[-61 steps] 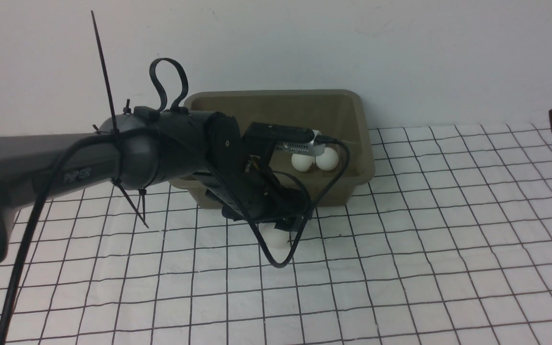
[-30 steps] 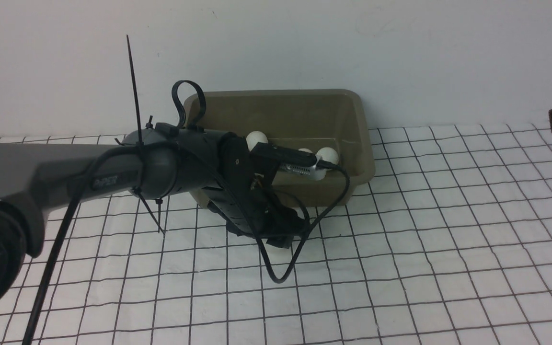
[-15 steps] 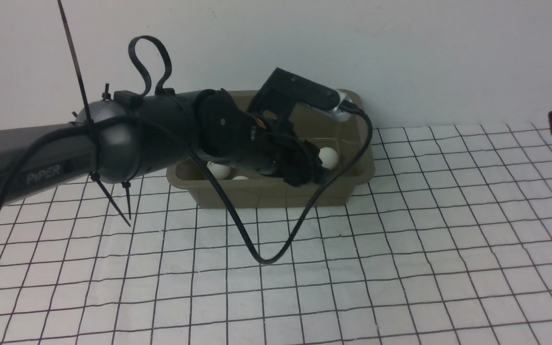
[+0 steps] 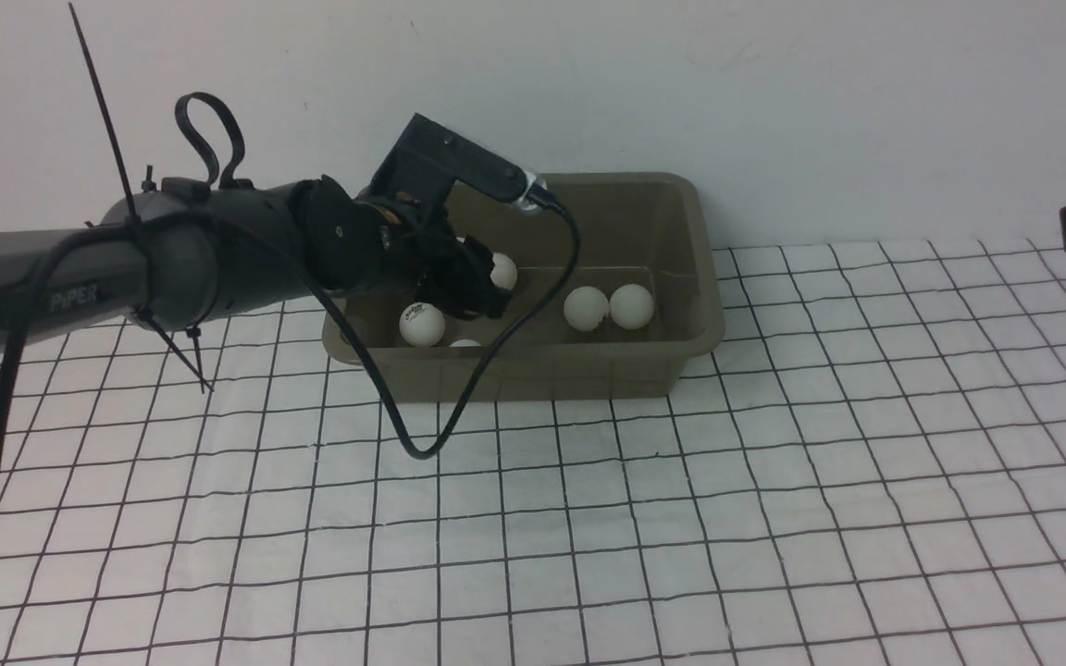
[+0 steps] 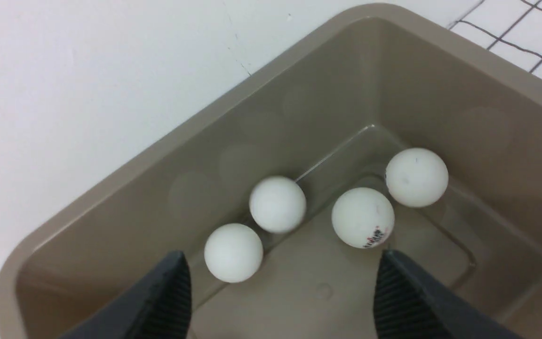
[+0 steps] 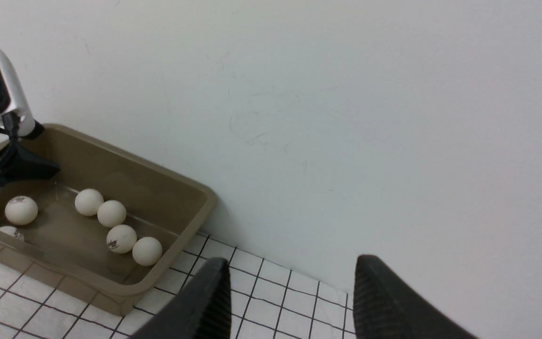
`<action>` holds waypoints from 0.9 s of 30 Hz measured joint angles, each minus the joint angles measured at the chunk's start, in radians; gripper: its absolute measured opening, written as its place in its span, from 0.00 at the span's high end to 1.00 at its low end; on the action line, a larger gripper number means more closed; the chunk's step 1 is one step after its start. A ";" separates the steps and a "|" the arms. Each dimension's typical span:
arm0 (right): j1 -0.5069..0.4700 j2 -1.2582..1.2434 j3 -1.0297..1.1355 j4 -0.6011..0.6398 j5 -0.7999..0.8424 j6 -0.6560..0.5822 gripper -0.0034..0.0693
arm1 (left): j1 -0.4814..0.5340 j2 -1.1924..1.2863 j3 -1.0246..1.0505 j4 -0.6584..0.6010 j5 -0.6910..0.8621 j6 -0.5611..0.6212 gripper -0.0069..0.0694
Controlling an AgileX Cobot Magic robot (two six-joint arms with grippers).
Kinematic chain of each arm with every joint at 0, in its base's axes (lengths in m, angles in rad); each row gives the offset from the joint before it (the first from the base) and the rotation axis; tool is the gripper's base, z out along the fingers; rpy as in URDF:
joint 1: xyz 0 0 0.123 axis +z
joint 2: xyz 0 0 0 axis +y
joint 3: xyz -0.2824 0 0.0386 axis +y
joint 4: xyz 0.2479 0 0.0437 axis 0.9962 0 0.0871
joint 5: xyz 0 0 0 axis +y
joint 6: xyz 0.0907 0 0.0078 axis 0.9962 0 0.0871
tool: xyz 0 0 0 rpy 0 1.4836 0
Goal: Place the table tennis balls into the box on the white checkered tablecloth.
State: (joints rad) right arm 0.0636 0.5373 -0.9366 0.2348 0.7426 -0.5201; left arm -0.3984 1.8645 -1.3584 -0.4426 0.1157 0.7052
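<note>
The table tennis balls all sit in the box now, six in the right wrist view. The last ball was on the white checkered tablecloth a moment ago. The left claw is wide and empty above the box, at upper middle. The right claw is open too. The job looks done.

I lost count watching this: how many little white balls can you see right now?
6, all inside the box: a pair by the left gripper, two mid-box, two at the other end. None shows on the tablecloth; the arm may hide some.
</note>
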 joint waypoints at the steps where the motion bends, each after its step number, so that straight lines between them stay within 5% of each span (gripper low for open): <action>1: 0.000 -0.049 0.059 -0.013 -0.011 0.000 0.49 | 0.000 0.000 0.000 -0.001 0.006 0.000 0.30; 9: 0.005 -0.303 0.429 -0.045 -0.164 0.000 0.49 | 0.000 0.000 0.000 -0.064 0.016 0.000 0.32; 27: 0.009 -0.531 0.621 -0.045 -0.165 0.000 0.49 | -0.001 -0.094 0.000 -0.106 0.073 -0.001 0.32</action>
State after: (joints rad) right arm 0.0722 0.0060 -0.3160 0.1898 0.5772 -0.5201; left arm -0.3997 1.7703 -1.3584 -0.5481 0.1882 0.7041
